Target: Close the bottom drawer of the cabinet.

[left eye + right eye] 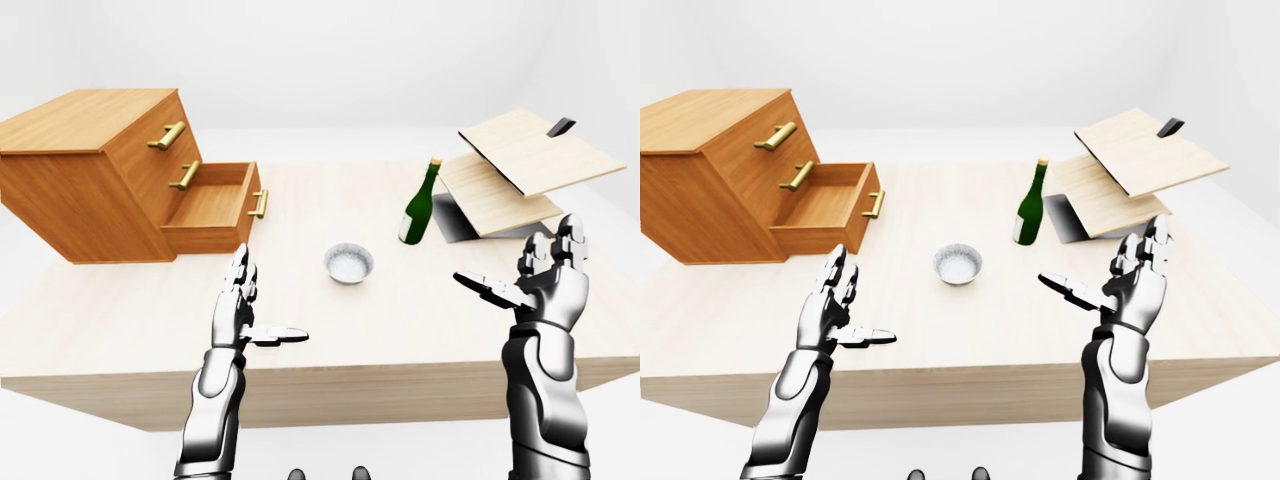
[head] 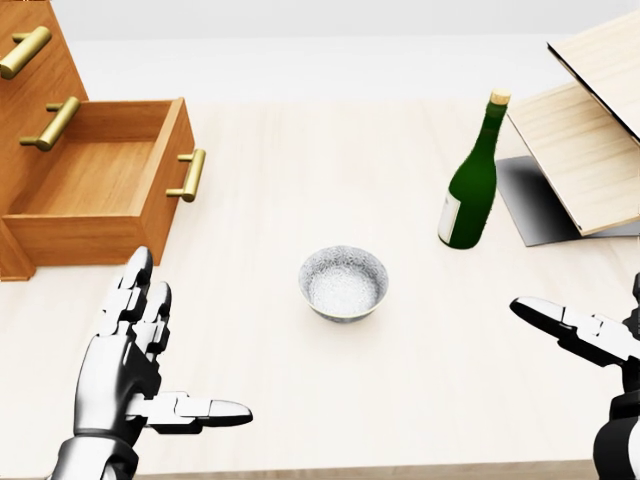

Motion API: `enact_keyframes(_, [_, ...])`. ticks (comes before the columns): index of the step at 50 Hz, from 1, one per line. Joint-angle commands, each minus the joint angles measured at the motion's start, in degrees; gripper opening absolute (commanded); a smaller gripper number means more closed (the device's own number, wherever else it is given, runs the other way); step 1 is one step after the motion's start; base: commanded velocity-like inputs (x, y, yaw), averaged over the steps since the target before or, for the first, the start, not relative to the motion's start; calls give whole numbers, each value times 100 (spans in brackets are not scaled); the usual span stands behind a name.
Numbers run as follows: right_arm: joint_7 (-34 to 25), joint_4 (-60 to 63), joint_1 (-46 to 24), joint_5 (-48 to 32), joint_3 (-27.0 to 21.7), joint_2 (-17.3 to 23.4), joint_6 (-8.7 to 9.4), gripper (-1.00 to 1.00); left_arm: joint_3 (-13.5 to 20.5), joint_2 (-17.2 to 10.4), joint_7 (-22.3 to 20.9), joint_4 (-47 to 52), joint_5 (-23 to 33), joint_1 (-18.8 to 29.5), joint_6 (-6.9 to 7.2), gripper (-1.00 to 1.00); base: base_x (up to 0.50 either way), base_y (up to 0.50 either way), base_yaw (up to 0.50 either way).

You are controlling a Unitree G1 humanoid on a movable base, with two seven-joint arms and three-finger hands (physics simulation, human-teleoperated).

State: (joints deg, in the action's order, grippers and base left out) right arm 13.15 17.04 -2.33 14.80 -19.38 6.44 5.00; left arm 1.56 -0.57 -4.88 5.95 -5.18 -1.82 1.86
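The wooden cabinet point(image 1: 90, 180) stands at the table's left. Its bottom drawer point(image 2: 100, 180) is pulled out and shows an empty inside, with a brass handle point(image 2: 188, 175) on its face. My left hand point(image 2: 185, 345) is open, palm inward, low in the head view below the drawer and apart from it. My right hand point(image 1: 520, 265) is also open, raised over the table's right side and far from the cabinet. In the head view only its thumb and part of the palm show at the right edge. Neither hand holds anything.
A speckled grey bowl point(image 2: 343, 283) sits mid-table between the hands. A green corked bottle point(image 2: 471, 190) stands upright to its upper right. Two tilted wooden boards point(image 2: 590, 130) lean at the right. The table's near edge point(image 1: 330, 385) runs under my forearms.
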Motion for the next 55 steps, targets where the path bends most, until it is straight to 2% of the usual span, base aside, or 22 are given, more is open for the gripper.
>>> enact_keyframes(1, [-7, 32, -13, 63, -45, 30, 0, 100, -8, 2, 2, -1, 1, 8, -1, 100, 45, 0, 0])
enact_keyframes(9, [-29, -16, -13, 43, -47, 25, 0, 100, -8, 6, 0, -178, 12, 43, -115, 100, 47, 0, 0])
enact_keyframes(22, [-36, 43, -9, 43, -50, 29, 0, 100, -7, 1, 10, -35, -2, 22, -10, 100, 47, 0, 0])
enact_keyframes(24, [-46, -4, -16, 38, -53, 28, 0, 100, -3, 1, 5, -85, 0, 33, -48, 100, 47, 0, 0])
enact_keyframes(30, [-36, 39, -18, 40, -49, 31, 0, 100, -10, 2, 12, -33, 1, 29, -4, 100, 48, 0, 0])
enact_keyframes(36, [-49, -22, -29, 43, -53, 35, 0, 100, -6, 3, 8, -150, 11, 61, -80, 100, 48, 0, 0])
enact_keyframes(38, [-23, 62, -9, 78, -80, 18, 0, 100, -18, 13, 9, -128, -20, 92, -14, 100, 47, 0, 0])
enact_keyframes(39, [-17, 93, 11, 81, -85, 12, 0, 100, -25, 12, 16, -208, 4, 124, -62, 100, 7, 0, 0])
enact_keyframes(45, [-68, 106, 49, 81, -49, -9, 0, 100, 16, -12, 74, -709, 34, 506, -171, 100, 0, 0, 0])
enact_keyframes(46, [-73, 94, 46, 74, -48, -9, 0, 100, 29, -25, 87, -735, 31, 573, -140, 100, 0, 0, 0])
enact_keyframes(50, [-85, 128, 52, 96, -60, -6, 0, 100, 130, -94, 156, -1208, 16, 1033, -180, 100, 0, 0, 0])
enact_keyframes(51, [-94, 129, 56, 95, -58, -12, 0, 100, 145, -107, 183, -1431, 28, 1203, -240, 100, 0, 0, 0])
enact_keyframes(54, [-111, 108, 67, 88, -43, -25, -22, 100, 151, -137, 217, -1797, 26, 1538, -295, 100, 0, 0, 0])
enact_keyframes(55, [-122, 156, 77, 89, -34, -22, 0, 100, 177, -174, 237, -2135, 44, 1807, -363, 100, 0, 0, 0])
